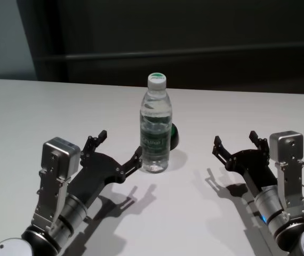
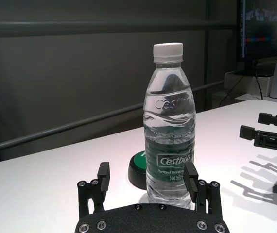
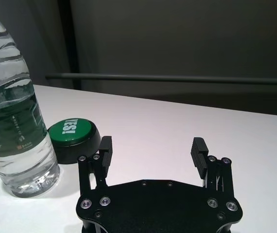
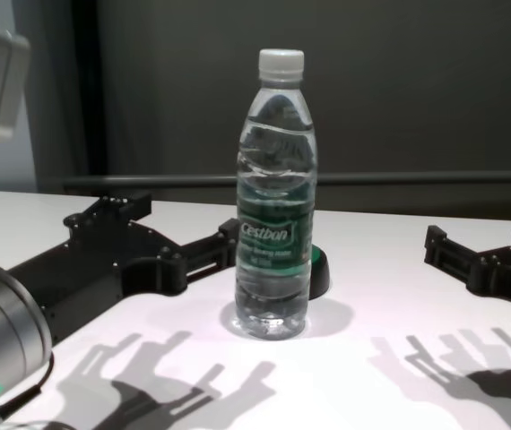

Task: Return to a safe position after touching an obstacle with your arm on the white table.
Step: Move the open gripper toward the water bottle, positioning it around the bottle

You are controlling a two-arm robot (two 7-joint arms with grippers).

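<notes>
Cestbon water bottle stands upright near the middle of the white worktop in the head view, closer to the far edge than the near one, white cap on, dark green label around its lower half. A low black disc with a green top sits just behind it, toward the right edge. The left claw lies just left of the bottle, spread wide and holding nothing, one fingertip right beside the bottle's base; whether it touches cannot be told. The right claw rests well apart toward the right edge, also wide open and empty.

From the left wrist, the bottle rises just beyond the left claw, in line with one finger, with the disc behind it. The right claw shows farther off.

From the right wrist, the right claw is spread over bare worktop, gripping nothing; the bottle and the disc stand off to one side, close together.

In the chest view, the bottle stands mid-worktop with the disc partly hidden behind it. The left claw's finger reaches up to the label's edge.
</notes>
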